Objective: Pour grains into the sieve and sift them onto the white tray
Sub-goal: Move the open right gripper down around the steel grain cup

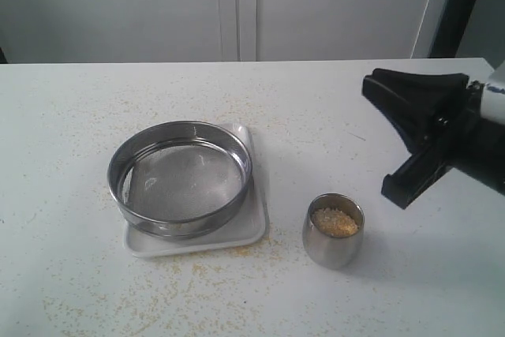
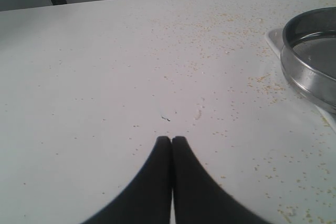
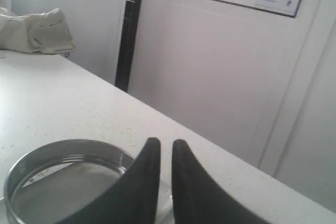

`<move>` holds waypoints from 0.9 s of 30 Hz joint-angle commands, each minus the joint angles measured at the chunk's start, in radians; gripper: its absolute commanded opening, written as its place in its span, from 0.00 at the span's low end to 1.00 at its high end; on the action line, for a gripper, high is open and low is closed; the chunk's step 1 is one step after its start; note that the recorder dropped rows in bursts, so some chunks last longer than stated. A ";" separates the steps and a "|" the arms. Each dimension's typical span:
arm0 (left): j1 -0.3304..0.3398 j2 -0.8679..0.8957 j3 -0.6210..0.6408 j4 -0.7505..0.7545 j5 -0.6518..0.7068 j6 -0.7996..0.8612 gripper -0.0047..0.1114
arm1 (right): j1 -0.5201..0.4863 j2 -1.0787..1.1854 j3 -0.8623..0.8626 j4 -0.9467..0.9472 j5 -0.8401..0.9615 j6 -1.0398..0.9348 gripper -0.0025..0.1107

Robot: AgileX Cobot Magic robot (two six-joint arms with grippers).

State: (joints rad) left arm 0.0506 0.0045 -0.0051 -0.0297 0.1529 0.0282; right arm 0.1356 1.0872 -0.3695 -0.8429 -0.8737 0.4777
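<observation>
White table top [image 1: 79, 100], dusted with stray yellow specks, fills the scene in front of pale cabinet doors. Left of centre in the exterior view sits the flat rectangular white tray [image 1: 254, 222], and the wide round steel sieve with a grey mesh bottom [image 1: 180, 177] rests on it, its mesh looking bare. Just beside the tray's right edge, but not touching it, a small rounded steel cup [image 1: 333, 230] stands upright, and the golden and whitish grains [image 1: 335, 222] are inside it, near the brim.

My right gripper [image 3: 165, 141] hangs in the air at the right of the exterior view, its black fingers parted by a narrow gap and holding nothing. The cup lies below it and towards the sieve side. My right wrist view shows the sieve beyond the fingertips but not the cup.

My left gripper [image 2: 171, 139] has its fingers pressed together, empty, low over bare table on the far side of the sieve, well apart from the cup.

My judgement is that the right arm is the nearer one for the cup. As the cup's long axis is vertical, I would come down and close on its wall from the side, then carry it left over the sieve
</observation>
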 commanded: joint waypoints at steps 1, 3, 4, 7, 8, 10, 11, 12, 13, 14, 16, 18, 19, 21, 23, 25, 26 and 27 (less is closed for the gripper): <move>-0.003 -0.004 0.005 -0.007 -0.002 -0.001 0.04 | 0.016 0.065 -0.005 -0.043 -0.026 0.024 0.28; -0.003 -0.004 0.005 -0.007 -0.002 -0.001 0.04 | 0.016 0.091 -0.005 -0.064 -0.026 0.024 0.40; -0.003 -0.004 0.005 -0.007 -0.002 -0.001 0.04 | 0.016 0.106 -0.005 -0.067 -0.027 0.024 0.47; -0.003 -0.004 0.005 -0.007 -0.002 -0.001 0.04 | 0.016 0.145 -0.005 -0.062 -0.026 0.024 0.71; -0.003 -0.004 0.005 -0.007 -0.002 -0.001 0.04 | 0.016 0.157 -0.005 -0.052 -0.026 0.024 0.77; -0.003 -0.004 0.005 -0.007 -0.002 -0.001 0.04 | 0.016 0.174 -0.005 -0.044 -0.021 0.024 0.85; -0.003 -0.004 0.005 -0.007 -0.002 -0.001 0.04 | 0.016 0.183 -0.005 -0.044 -0.016 0.024 0.87; -0.003 -0.004 0.005 -0.007 -0.002 -0.001 0.04 | 0.016 0.193 -0.005 -0.044 -0.008 0.024 0.87; -0.003 -0.004 0.005 -0.007 -0.002 -0.001 0.04 | 0.016 0.201 -0.005 -0.044 0.004 0.024 0.87; -0.003 -0.004 0.005 -0.007 -0.002 -0.001 0.04 | 0.016 0.206 -0.005 -0.044 0.009 0.024 0.87; -0.003 -0.004 0.005 -0.007 -0.002 -0.001 0.04 | 0.016 0.220 -0.005 -0.044 0.014 0.024 0.87; -0.003 -0.004 0.005 -0.007 -0.002 -0.001 0.04 | 0.016 0.232 -0.005 -0.044 0.018 0.024 0.87; -0.003 -0.004 0.005 -0.007 -0.002 -0.001 0.04 | 0.016 0.242 -0.005 -0.044 0.030 0.024 0.87; -0.003 -0.004 0.005 -0.007 -0.002 -0.001 0.04 | 0.016 0.262 -0.005 -0.042 0.047 0.026 0.87; -0.003 -0.004 0.005 -0.007 -0.002 -0.001 0.04 | 0.016 0.291 -0.005 -0.036 0.048 0.026 0.87; -0.003 -0.004 0.005 -0.007 -0.002 -0.001 0.04 | 0.016 0.326 -0.005 -0.036 0.046 0.026 0.87; -0.003 -0.004 0.005 -0.007 -0.002 -0.001 0.04 | 0.016 0.341 -0.005 -0.036 0.046 0.026 0.87; -0.003 -0.004 0.005 -0.007 -0.002 -0.001 0.04 | 0.016 0.358 -0.005 -0.036 0.040 0.026 0.87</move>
State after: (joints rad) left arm 0.0506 0.0045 -0.0051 -0.0297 0.1529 0.0282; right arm 0.1494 1.4064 -0.3695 -0.8948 -0.8301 0.4966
